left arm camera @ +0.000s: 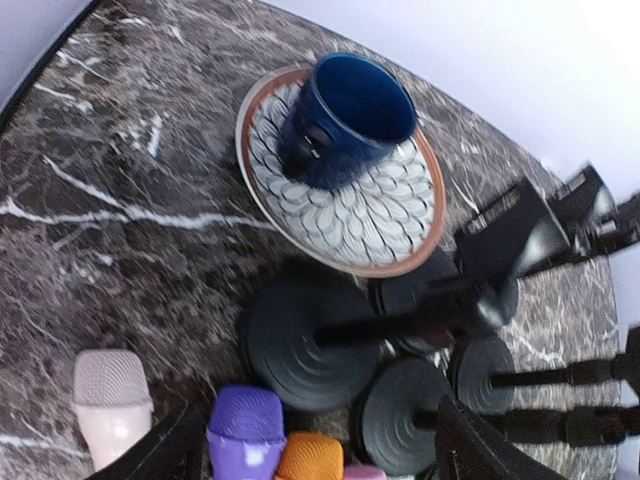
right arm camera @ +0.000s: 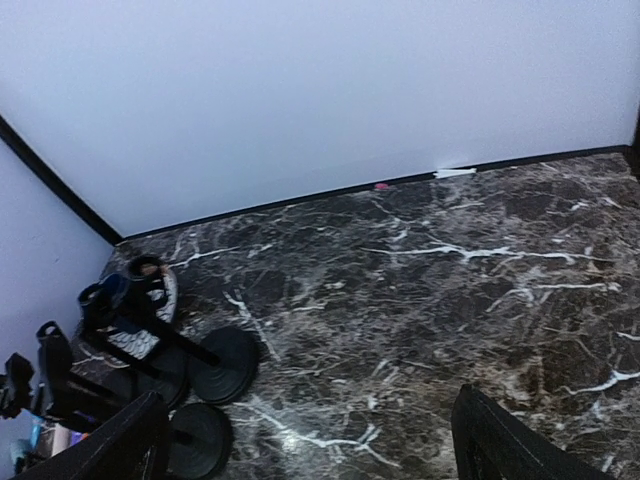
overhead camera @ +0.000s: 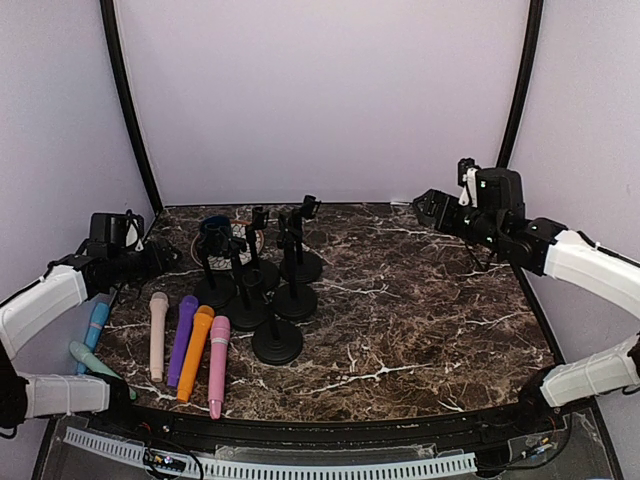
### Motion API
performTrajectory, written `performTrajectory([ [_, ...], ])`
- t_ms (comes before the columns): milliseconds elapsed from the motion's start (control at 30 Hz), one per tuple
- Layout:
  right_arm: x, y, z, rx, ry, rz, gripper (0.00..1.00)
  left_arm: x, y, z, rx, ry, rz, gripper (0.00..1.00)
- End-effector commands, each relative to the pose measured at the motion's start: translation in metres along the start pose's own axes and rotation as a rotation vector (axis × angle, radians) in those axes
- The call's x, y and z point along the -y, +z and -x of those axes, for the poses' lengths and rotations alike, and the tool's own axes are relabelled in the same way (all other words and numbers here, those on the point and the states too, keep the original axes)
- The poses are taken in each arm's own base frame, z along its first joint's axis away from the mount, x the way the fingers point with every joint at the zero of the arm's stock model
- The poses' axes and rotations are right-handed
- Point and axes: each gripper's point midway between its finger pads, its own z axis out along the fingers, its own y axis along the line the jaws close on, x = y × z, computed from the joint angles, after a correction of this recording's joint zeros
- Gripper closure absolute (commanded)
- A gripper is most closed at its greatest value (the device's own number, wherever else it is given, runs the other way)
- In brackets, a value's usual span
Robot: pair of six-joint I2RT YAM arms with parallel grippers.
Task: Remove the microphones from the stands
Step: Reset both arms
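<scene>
A: Showing only the heads of the cream microphone (left arm camera: 110,395), purple microphone (left arm camera: 245,432) and orange microphone (left arm camera: 310,458) at the left wrist view's lower edge.
B: Lying flat on the surface (overhead camera: 420,310) beside the pink microphone (overhead camera: 217,365), just left of the stands (overhead camera: 277,342).
A: Hovering over those heads, left jaws spread wide, pinching nothing.
B: Hanging high over the right rear, right jaws spread too.
A: Standing on the patterned plate (left arm camera: 370,230): blue mug (left arm camera: 345,120), inside showing only dark.

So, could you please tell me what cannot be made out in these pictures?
Top view: stand clips too small and dark to tell if any holds a microphone.
Left wrist view: purple microphone and orange microphone cut off by the bottom edge.
Right wrist view: stands partly cut off at the left edge.
</scene>
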Motion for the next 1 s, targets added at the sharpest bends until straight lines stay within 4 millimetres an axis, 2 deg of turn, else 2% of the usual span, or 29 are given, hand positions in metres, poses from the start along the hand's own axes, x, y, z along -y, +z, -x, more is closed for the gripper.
performTrajectory([
  [0,0.057,0.009,-0.004,0.025,-0.029,-0.139,0.01,-0.016,0.004,0.065,0.212,0.018,-0.027,0.19],
  [100,0.102,0.006,-0.005,0.054,-0.043,-0.226,0.01,-0.036,0.010,0.086,0.305,0.050,0.013,0.19],
  [167,0.137,-0.001,0.003,0.111,-0.039,-0.303,0.01,-0.050,0.015,0.095,0.359,0.080,0.039,0.20],
  [200,0.153,-0.004,0.000,0.122,-0.037,-0.339,0.01,-0.059,0.018,0.096,0.367,0.093,0.062,0.21],
  [300,0.187,-0.015,0.005,0.195,-0.043,-0.399,0.01,-0.072,0.018,0.105,0.461,0.130,0.105,0.21],
  [400,0.214,-0.027,0.010,0.274,-0.062,-0.452,0.01,-0.076,0.014,0.107,0.535,0.201,0.125,0.18],
  [467,0.227,-0.036,0.012,0.331,-0.083,-0.478,0.01,-0.082,0.015,0.097,0.560,0.242,0.145,0.16],
  [500,0.234,-0.040,0.013,0.365,-0.095,-0.493,0.01,-0.082,0.010,0.102,0.600,0.266,0.155,0.15],
  [633,0.261,-0.055,0.008,0.465,-0.107,-0.575,0.01,-0.087,0.014,0.089,0.636,0.316,0.153,0.14],
  [733,0.270,-0.056,-0.002,0.481,-0.117,-0.605,0.01,-0.085,0.016,0.083,0.665,0.351,0.129,0.13],
  [967,0.280,-0.049,-0.011,0.473,-0.151,-0.634,0.01,-0.095,0.025,0.074,0.642,0.332,0.150,0.11],
])
